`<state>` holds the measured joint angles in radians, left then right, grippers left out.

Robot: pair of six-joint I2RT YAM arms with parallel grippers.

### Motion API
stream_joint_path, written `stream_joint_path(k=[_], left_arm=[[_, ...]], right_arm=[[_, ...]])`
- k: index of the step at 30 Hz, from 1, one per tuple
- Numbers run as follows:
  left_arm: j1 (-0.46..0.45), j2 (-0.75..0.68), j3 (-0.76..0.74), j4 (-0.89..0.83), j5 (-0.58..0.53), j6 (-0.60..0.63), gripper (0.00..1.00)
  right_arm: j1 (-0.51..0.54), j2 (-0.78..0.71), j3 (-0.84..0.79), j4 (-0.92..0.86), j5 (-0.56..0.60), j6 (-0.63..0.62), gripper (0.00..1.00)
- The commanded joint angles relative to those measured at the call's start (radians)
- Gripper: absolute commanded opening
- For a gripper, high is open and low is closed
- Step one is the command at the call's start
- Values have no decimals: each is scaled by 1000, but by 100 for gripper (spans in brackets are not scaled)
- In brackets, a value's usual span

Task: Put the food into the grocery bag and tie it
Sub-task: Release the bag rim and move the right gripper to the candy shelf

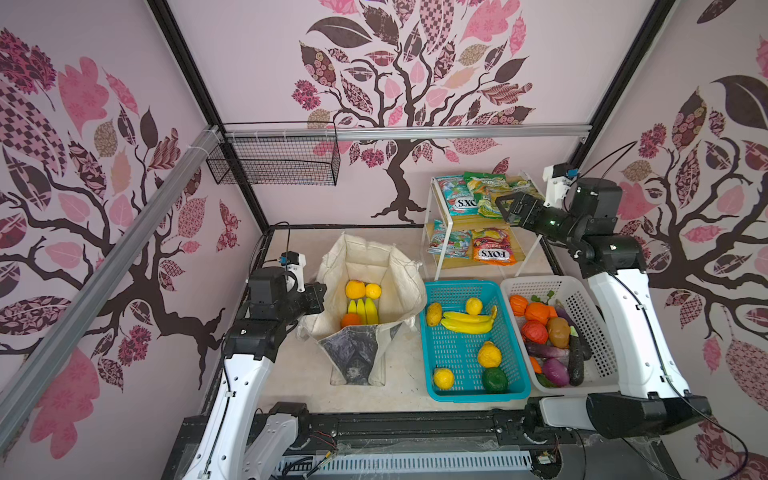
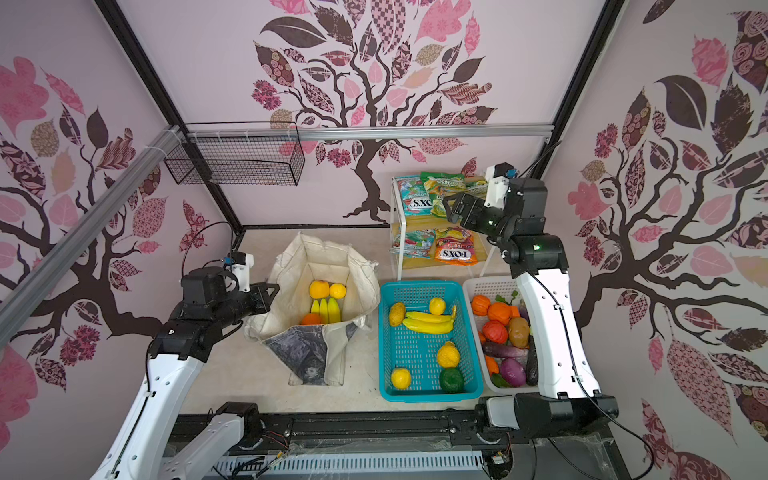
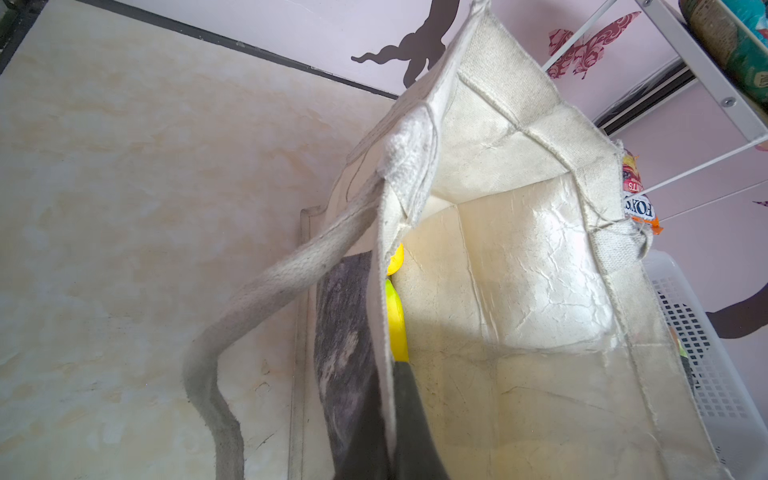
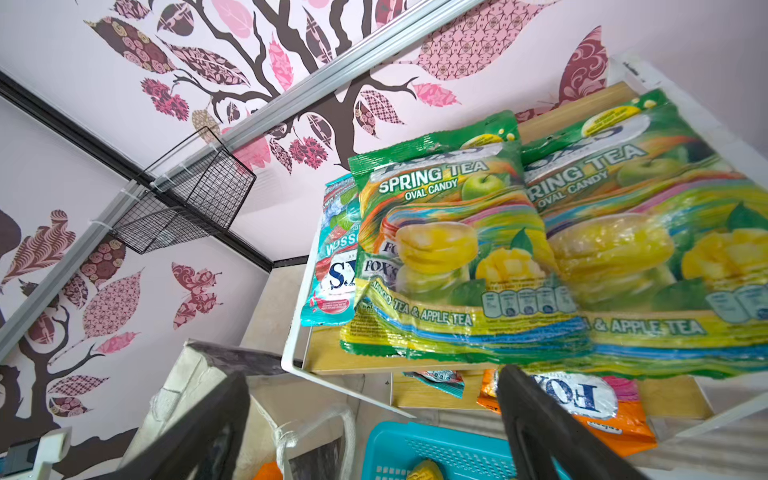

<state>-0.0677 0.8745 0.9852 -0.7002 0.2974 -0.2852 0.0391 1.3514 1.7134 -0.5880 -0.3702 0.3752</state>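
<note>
bright, even light, soft shadows, glare on the snack packets (image 4: 453, 249) (edges bend, slightly blurred).

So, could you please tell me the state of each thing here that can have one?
grocery bag: upright, mouth open, handles untied, bananas inside.
left claw: shut on the bag's rim.
right claw: open, holding nothing, at the top shelf.
green packets: lying on the rack's top shelf, not gripped.
teal basket: partly filled with fruit.
white basket: filled with vegetables.
</note>
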Motion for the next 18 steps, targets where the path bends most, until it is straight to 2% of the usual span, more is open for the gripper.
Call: stream_joint_path(k=[1,4,9,18], left_arm=[[4,-2,-17,15,11,25,0],[4,-6,-18,15,11,24,0],[4,0,-18,16,24,23,0],[5,6,-17,16,23,26,0]], right_arm=[[-4,25,28,9,48,-21,88],[-5,45,32,8,85,-41,82],[-7,84,51,-4,161,-85,79],[-24,125,63,13,154,-86,78]])
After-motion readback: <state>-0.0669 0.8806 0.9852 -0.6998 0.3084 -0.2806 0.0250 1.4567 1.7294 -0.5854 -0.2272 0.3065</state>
